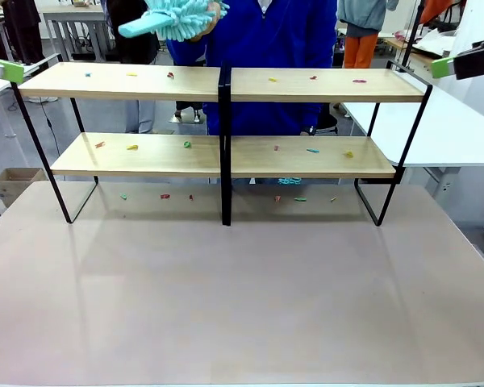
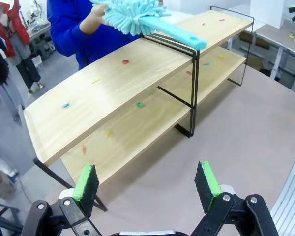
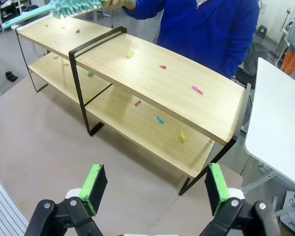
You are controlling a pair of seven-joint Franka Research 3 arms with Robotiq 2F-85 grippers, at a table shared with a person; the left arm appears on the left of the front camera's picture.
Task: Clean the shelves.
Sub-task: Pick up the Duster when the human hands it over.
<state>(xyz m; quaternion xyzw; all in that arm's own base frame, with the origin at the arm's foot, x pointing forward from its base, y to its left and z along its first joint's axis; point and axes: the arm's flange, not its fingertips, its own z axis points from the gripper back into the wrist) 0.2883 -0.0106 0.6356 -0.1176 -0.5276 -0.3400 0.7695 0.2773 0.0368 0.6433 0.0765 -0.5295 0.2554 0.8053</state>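
The left gripper (image 2: 146, 182) is held wide open, and nothing is caught between its green pads. The right gripper (image 3: 156, 189) is held wide open too, and nothing is gripped by it. The shelves (image 1: 129, 81) are set on the pinkish table (image 1: 242, 306), out in front of both grippers and between them. The left end of the top level is found near the left gripper, and the right end near the right gripper, at about the same height, but the shelves are touched by neither. The shelves are made of four boards of light wood, two side by side on each of two levels. The boards are held in a thin black metal frame, with a black post in the middle and a bent black leg at each end. Many small coloured bits (image 3: 197, 89) are scattered over all the boards: pink, red, yellow, green and blue ones. More of these bits are seen on the table under the lower boards. Far past the open fingers of the left gripper, above the middle post, a fluffy light-blue duster (image 2: 172, 32) is held by a person's hand (image 2: 96, 22). The person is dressed in blue and is placed behind the shelves, on the side away from the grippers.
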